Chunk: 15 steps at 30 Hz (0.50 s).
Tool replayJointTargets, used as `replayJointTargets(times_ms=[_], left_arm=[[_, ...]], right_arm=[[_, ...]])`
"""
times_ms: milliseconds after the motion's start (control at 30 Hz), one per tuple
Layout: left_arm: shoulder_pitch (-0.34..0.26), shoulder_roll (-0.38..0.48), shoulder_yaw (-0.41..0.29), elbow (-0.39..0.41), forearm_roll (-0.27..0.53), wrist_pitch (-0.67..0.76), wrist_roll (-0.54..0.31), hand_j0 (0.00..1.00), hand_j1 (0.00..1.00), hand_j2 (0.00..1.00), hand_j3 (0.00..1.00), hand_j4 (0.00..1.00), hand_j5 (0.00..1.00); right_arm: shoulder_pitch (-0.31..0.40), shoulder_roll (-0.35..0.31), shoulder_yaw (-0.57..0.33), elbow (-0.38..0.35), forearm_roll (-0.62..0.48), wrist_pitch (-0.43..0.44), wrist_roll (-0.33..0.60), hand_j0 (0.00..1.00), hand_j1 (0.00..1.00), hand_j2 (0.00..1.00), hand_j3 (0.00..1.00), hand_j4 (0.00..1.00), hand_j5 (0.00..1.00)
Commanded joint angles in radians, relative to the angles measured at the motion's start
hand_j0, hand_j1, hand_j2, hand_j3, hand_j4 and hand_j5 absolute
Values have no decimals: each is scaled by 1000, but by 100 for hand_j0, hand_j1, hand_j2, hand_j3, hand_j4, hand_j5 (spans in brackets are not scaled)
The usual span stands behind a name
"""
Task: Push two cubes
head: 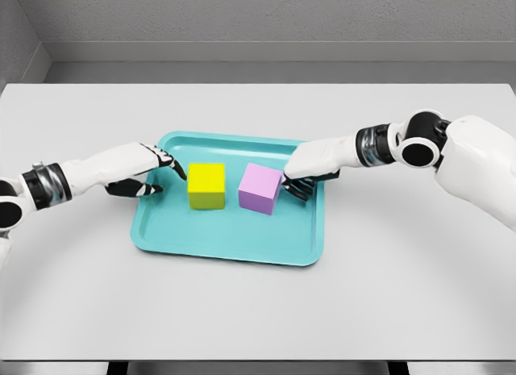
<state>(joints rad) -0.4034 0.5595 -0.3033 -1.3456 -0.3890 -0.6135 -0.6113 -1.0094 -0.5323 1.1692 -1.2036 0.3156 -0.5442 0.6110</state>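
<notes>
A yellow cube (pixel 206 185) and a pink cube (pixel 260 189) stand side by side, a small gap apart, on a teal tray (pixel 230 242). My left hand (pixel 161 172) reaches in over the tray's left rim, its fingers stretched out flat, the tips just short of the yellow cube's left face. My right hand (pixel 297 180) comes in from the right, fingers relaxed and slightly bent, their tips against the pink cube's right face. Neither hand holds anything.
The tray lies in the middle of a light grey table (pixel 258 310). A grey wall runs along the table's far edge.
</notes>
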Motion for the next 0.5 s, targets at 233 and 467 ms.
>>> replayJointTargets(times_ms=[233, 467], left_arm=[[-9, -41, 0, 45, -17, 3, 0, 65, 65, 65, 65, 65, 65], [-21, -53, -22, 45, -22, 3, 0, 65, 65, 65, 65, 65, 65]], right_arm=[[-8, 31, 6, 33, -4, 3, 0, 14, 14, 14, 14, 14, 14], [-14, 43, 6, 44, -4, 3, 0, 14, 14, 14, 14, 14, 14]])
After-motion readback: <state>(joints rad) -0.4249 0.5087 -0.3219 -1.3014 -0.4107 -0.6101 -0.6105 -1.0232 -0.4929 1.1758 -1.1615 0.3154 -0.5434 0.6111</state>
